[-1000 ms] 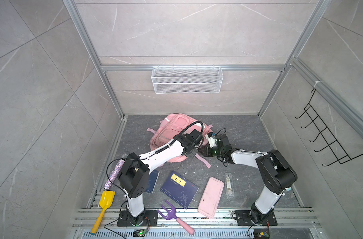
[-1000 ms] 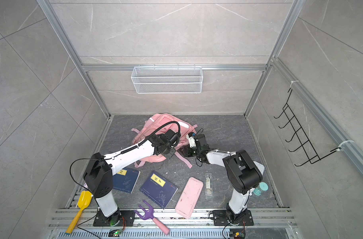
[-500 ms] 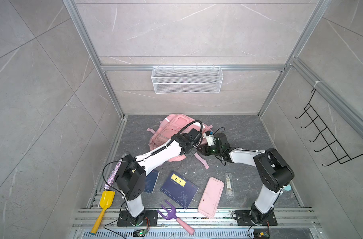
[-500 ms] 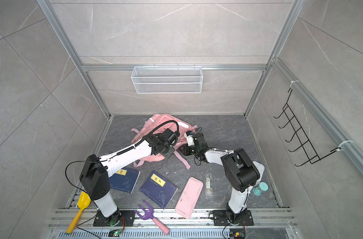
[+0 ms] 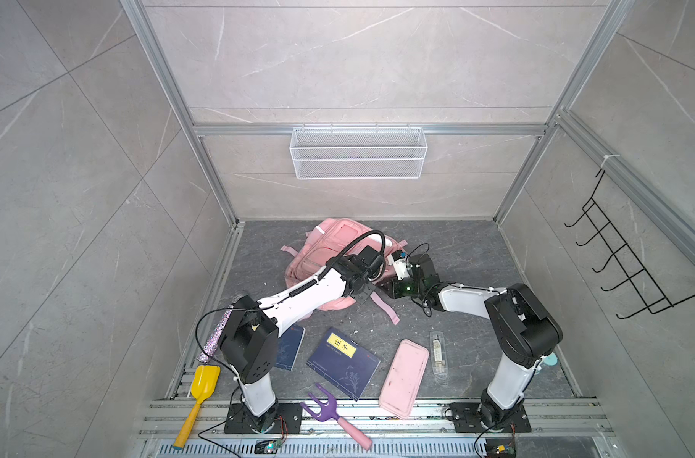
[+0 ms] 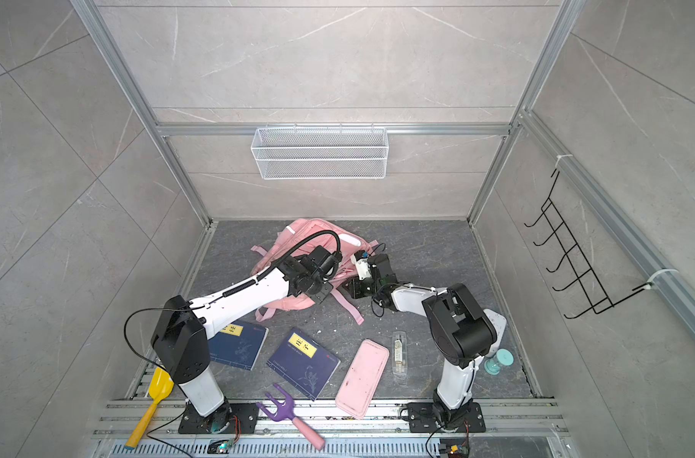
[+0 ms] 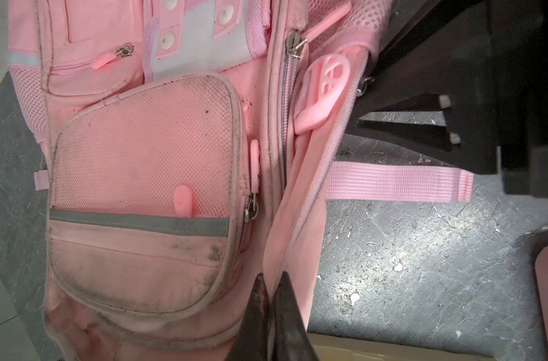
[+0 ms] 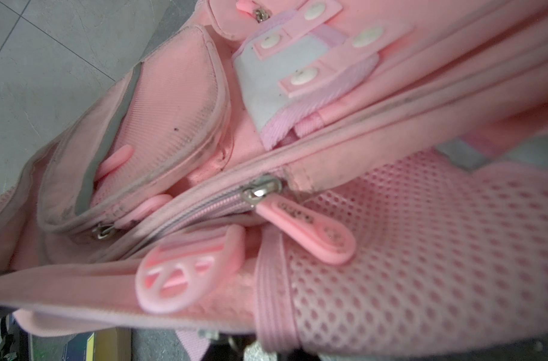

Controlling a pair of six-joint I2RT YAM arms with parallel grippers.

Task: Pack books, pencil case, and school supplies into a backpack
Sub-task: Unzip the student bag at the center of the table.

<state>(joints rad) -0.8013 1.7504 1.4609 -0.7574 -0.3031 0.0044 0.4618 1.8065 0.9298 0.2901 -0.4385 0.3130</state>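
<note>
"Left wrist view: what is your left gripper (image 7: 271, 281) holding?"

"It is pressed together on a fabric edge of the large pale pink fabric backpack (image 7: 141, 162), at the middle of the counter (image 5: 456, 253). My right gripper (image 5: 389, 284) sits beside it; spread or closed, I cannot tell. Two navy softcover books (image 5: 342, 361), pale pink flat pencil case (image 5: 404, 376) and clear plastic packet (image 5: 438, 353) lie nearer my bases."

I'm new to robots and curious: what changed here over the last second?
The right gripper crept slightly toward the backpack. The left gripper stays pinched on the backpack's edge. The books, pencil case and clear packet lie unmoved.
</note>
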